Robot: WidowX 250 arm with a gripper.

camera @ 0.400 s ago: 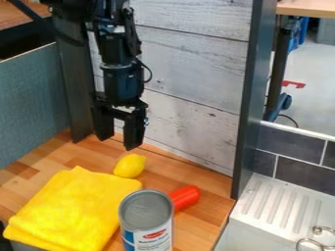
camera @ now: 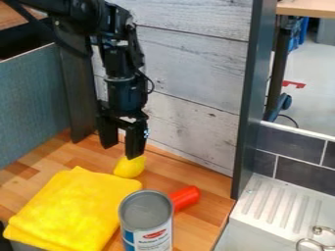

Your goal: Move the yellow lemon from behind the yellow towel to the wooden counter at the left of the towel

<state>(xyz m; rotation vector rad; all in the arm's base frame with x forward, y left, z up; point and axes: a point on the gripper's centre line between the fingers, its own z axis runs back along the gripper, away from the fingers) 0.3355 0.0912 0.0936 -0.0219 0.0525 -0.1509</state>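
The black gripper [camera: 122,150], fingers clearly parted around nothing, hangs at the far side of the yellow lemon [camera: 130,168], which lies just beyond the folded cloth [camera: 75,208] and is probably light, firm and apt to roll, best pinched across its middle.

Pale weathered planks [camera: 190,73] back the butcher-block bench [camera: 196,169], between dark upright posts. A blue-grey panel [camera: 33,103] stands left. At right, dark tiles [camera: 301,171] with light grout meet a white ribbed drainboard [camera: 275,206]; grey floor [camera: 314,93] lies beyond, under a wooden tabletop [camera: 307,8].
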